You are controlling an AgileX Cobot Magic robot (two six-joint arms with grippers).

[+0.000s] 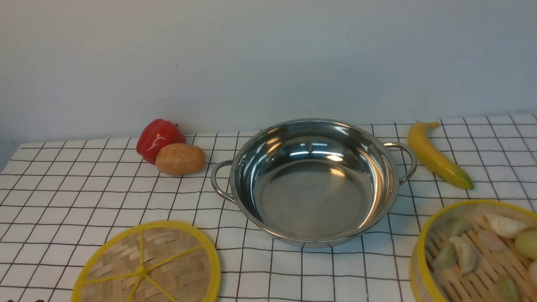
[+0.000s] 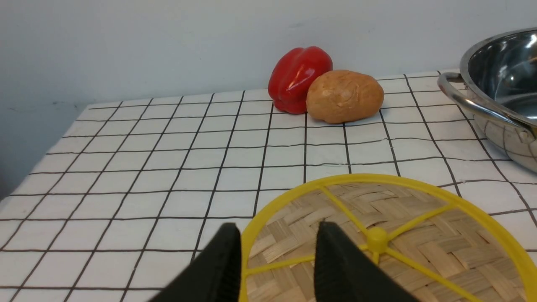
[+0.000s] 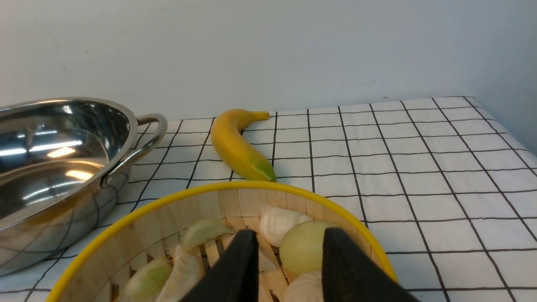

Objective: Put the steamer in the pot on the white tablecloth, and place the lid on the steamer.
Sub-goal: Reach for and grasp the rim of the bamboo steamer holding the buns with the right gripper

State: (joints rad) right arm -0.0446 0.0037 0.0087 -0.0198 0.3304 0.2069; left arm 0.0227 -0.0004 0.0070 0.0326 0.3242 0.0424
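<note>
The shiny steel pot (image 1: 314, 197) stands empty in the middle of the white tablecloth (image 1: 84, 197). Near the front left lies the flat woven lid (image 1: 147, 264) with its yellow rim and spokes. The steamer (image 1: 421, 243), with dumplings and buns inside, sits at the front right, cut off by the picture's edge. Neither gripper shows in the front view. In the left wrist view my left gripper (image 2: 277, 228) hangs open over the edge of the lid (image 2: 419, 235). In the right wrist view my right gripper (image 3: 289, 233) hangs open over the inside of the steamer (image 3: 168, 214), holding nothing.
A red pepper (image 1: 158, 138) and a brown potato (image 1: 180, 159) lie to the left of the pot's left handle. A banana (image 1: 436, 155) lies to the right of the pot's right handle. A pale wall stands right behind the table.
</note>
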